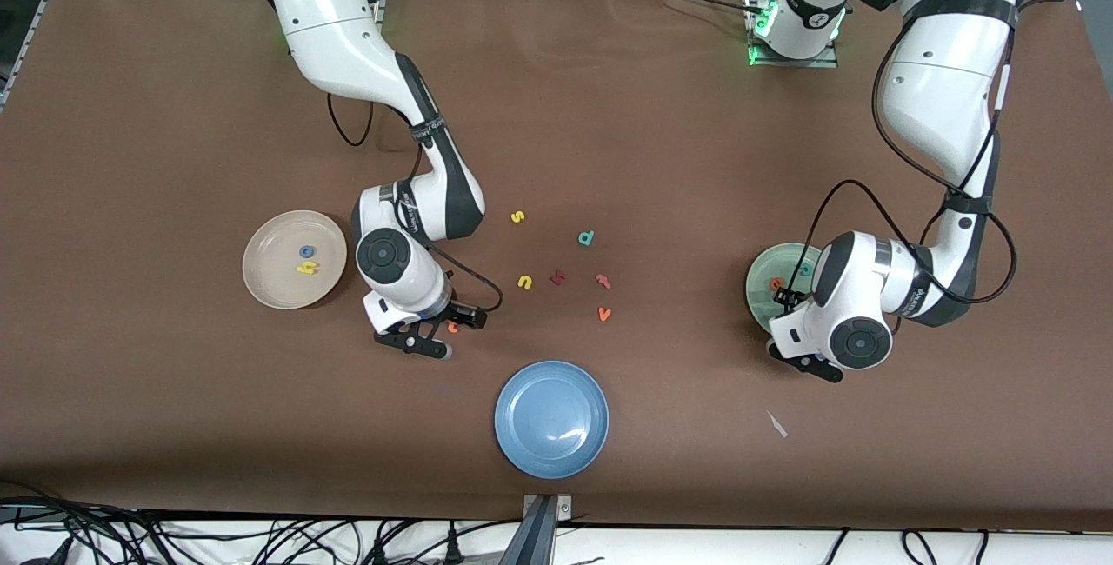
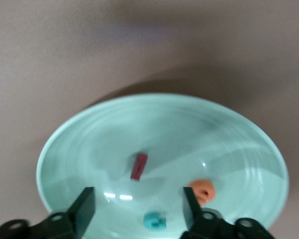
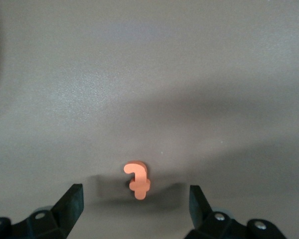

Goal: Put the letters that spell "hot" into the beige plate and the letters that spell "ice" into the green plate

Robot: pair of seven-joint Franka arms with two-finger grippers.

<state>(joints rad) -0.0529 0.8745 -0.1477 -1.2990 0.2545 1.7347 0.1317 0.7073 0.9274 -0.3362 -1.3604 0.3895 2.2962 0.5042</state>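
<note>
Brown cloth covers the worktop (image 1: 609, 113). At nine o'clock from the middle sits the beige plate (image 1: 265, 274), holding a blue "o" (image 1: 306, 251) and a yellow "h" (image 1: 307, 268). At three o'clock sits the green plate (image 2: 89, 144), holding a dark red "i" (image 2: 138, 166), an orange "e" (image 2: 203, 191) and a teal "c" (image 2: 154, 220). The left claw (image 2: 137, 206) hangs over this plate, fingers spread wide and holding nothing. The right claw (image 3: 135, 199) is low over the cloth just beside the beige plate, fingers wide apart either side of the orange "t" (image 3: 137, 179), which lies flat, not touched. A blue plate (image 1: 551, 418) lies at six o'clock. Loose letters (image 1: 565, 265) are scattered around the centre.
</note>
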